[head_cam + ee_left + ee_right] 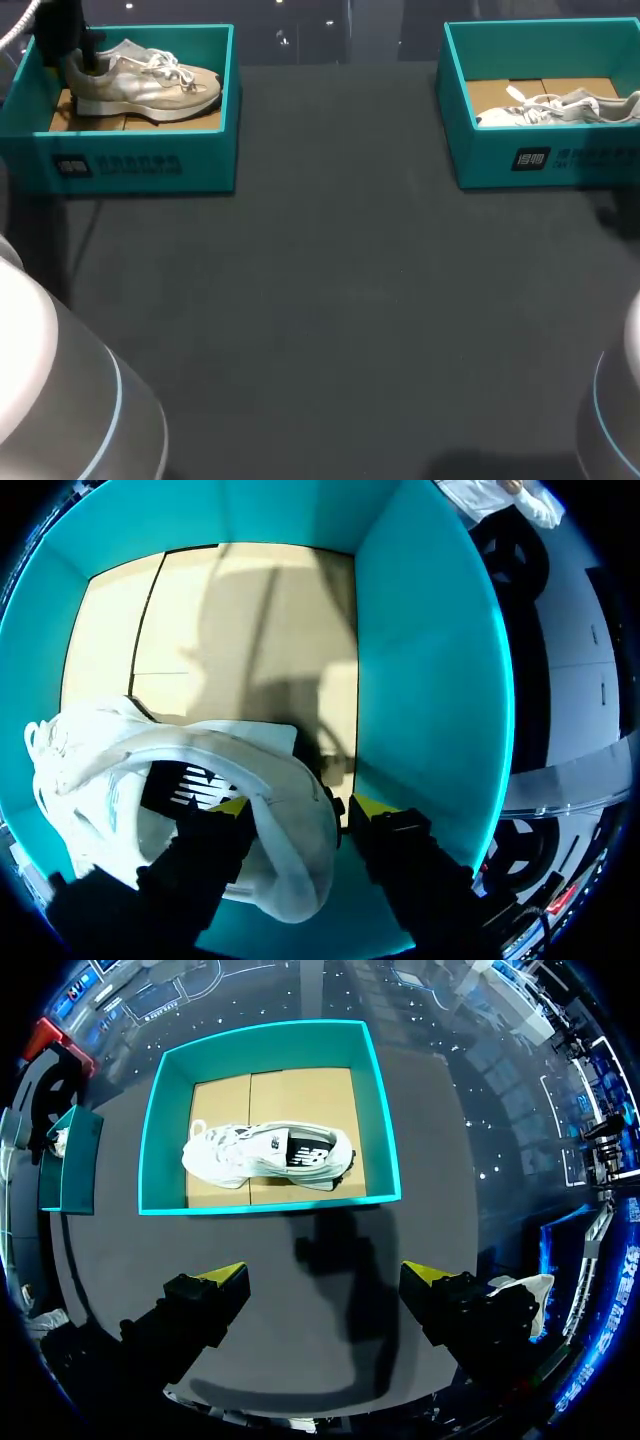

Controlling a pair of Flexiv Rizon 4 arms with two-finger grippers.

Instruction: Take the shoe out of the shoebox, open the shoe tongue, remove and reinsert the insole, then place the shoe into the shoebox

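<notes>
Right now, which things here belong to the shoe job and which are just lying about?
In the job: left sneaker, heel between the left jaws; left shoebox.
Idle: right sneaker, right shoebox, both untouched.

Dark matte table (330, 300), wide and flat. At its far right corner, right box (560, 160): teal walls, open top, brown cardboard floor in two panels. Inside, white shoe (560, 108), sole down along the floor, laces loose, dark insole showing from above. Near the table's left side, thin dark line (85, 245), a shadow.
</notes>
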